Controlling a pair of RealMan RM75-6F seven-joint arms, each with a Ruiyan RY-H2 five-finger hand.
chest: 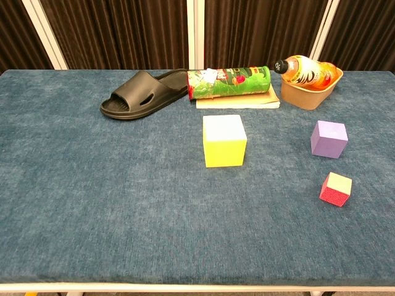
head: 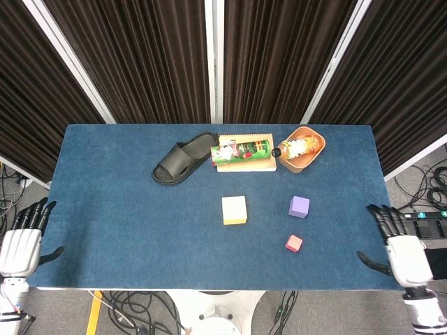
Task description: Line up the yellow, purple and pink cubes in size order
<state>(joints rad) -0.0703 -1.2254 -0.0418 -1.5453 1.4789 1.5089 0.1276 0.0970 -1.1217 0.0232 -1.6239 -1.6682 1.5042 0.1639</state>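
Head view: right hand [head: 404, 255] spread, holding nothing, over the table's right edge; small pink cube [head: 294, 243] nearest it, mid-sized purple cube [head: 299, 206] farther, large yellow cube [head: 234, 210] farthest. Left hand [head: 19, 244] spread, bare, well apart.

Chest view: neither hand showing; yellow cube [chest: 224, 140], purple cube [chest: 328, 139], pink cube [chest: 336, 189] apart on blue cloth table [chest: 92, 185].

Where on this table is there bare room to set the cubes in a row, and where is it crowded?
Bare cloth spans the table's left half, from the slipper down to the near edge, and the near strip below the yellow cube. Crowded: back centre, where slipper, green can, board and bowl cluster; purple cube and pink cube occupy the right.
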